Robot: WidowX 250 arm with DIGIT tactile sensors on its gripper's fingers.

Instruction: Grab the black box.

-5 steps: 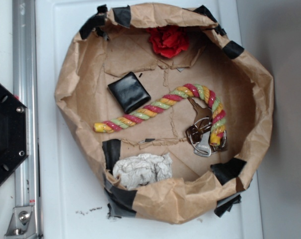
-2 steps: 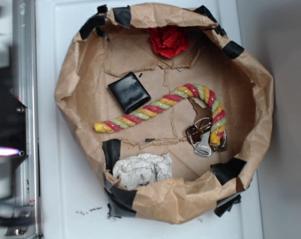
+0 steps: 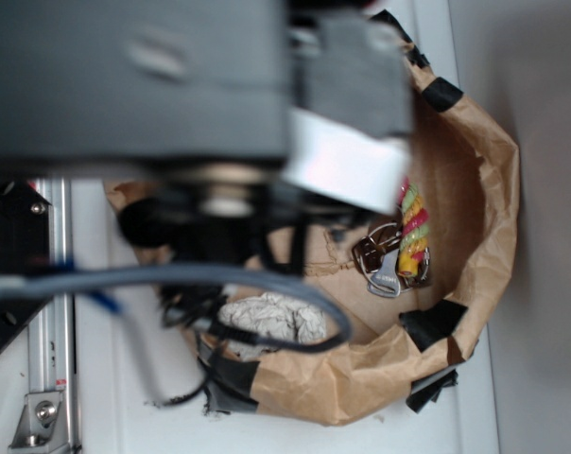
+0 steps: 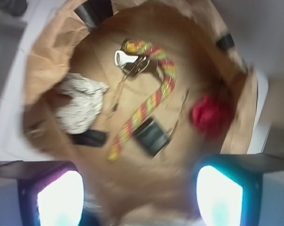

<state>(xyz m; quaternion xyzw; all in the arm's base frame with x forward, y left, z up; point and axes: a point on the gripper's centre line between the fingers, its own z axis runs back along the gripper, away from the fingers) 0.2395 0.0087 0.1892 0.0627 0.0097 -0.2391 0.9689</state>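
My gripper [image 4: 139, 197] hangs wide apart above the black box [image 4: 151, 136]. It looks light, stiff and glossy-slick. I'd pinch its opposite flat edges.

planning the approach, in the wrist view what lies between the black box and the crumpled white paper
In the wrist view the striped rope runs between the black box and the crumpled white paper, close beside the box.

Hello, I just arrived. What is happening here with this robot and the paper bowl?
The robot arm hangs over a brown paper basket, blocking most of the exterior view. The wrist camera, blurred, looks down into the basket: the black box lies beside the striped rope, with a crumpled paper wad, keys and a red object around. The gripper appears open, holding nothing.
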